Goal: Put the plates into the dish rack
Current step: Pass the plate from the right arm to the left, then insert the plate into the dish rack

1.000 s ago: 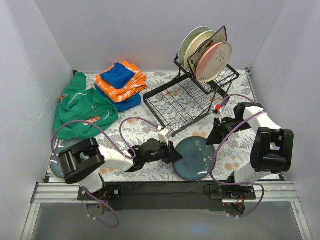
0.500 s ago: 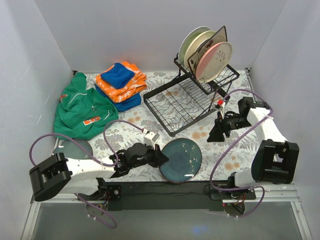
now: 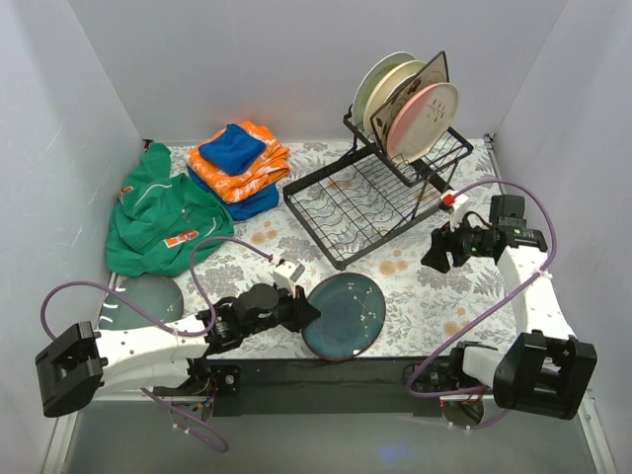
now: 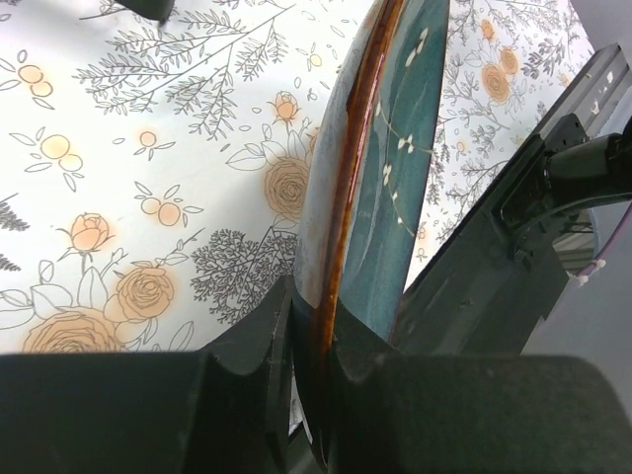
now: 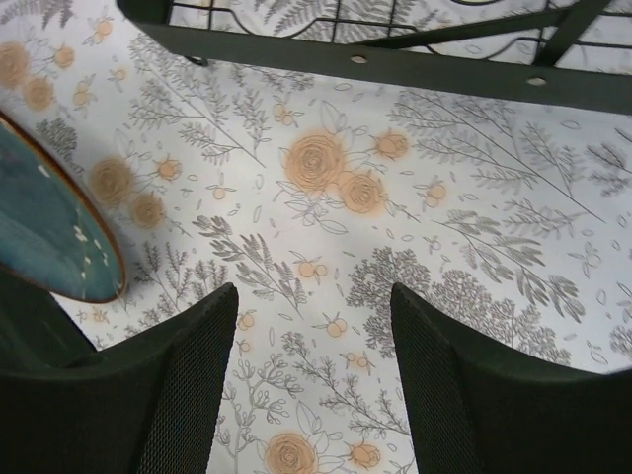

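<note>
A dark teal plate (image 3: 343, 316) is sitting tilted near the front edge of the bench (image 3: 425, 301), in front of the dish rack (image 3: 370, 193) and close to its front corner. The left end effector (image 3: 301, 308) is clamping its left rim, and the left wrist view is showing that brown-edged rim wedged between the two fingers (image 4: 247, 346). Whether the plate's lower edge is touching the bench cannot be told. The right end effector (image 3: 441, 247) is hovering just beside the rack's right corner, fingers spread wide and holding nothing. Four plates (image 3: 420, 109) are standing upright in the rack's raised upper section. Another dark teal plate (image 3: 146, 296) is lying flat at the bench's left front, a green garment (image 3: 163, 217) behind it, with folded orange and blue cloths (image 3: 237, 163) farther back.
</note>
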`<act>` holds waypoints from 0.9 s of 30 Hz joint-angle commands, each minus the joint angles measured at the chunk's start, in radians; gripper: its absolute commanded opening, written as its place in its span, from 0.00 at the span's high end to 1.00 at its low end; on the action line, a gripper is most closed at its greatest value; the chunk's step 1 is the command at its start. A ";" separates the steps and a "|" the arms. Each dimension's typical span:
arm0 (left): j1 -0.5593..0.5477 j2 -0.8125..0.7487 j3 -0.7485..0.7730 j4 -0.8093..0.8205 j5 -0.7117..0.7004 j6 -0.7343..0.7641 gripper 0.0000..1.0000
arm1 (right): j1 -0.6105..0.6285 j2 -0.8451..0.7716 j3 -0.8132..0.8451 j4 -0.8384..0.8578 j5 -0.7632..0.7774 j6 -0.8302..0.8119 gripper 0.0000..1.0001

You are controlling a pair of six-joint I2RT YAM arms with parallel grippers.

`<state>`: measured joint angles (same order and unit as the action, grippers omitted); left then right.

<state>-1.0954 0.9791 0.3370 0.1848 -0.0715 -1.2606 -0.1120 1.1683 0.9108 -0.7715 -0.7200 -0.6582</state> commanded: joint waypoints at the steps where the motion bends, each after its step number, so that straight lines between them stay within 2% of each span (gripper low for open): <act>1: 0.002 -0.097 0.071 0.082 -0.024 0.013 1.00 | -0.089 -0.048 -0.053 0.146 -0.008 0.089 0.31; 4: 0.002 -0.112 0.100 0.050 -0.021 0.029 1.00 | -0.161 -0.039 -0.084 0.176 -0.083 0.104 0.31; 10: 0.002 -0.141 0.158 -0.010 -0.011 0.052 1.00 | -0.227 -0.030 -0.116 0.184 -0.142 0.082 0.30; 27: 0.002 -0.134 0.289 -0.088 -0.008 0.107 1.00 | -0.255 -0.071 -0.133 0.190 -0.154 0.078 0.30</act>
<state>-1.0954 0.8845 0.5152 -0.0311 -0.0860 -1.1591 -0.3592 1.1183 0.7872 -0.6018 -0.8413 -0.5789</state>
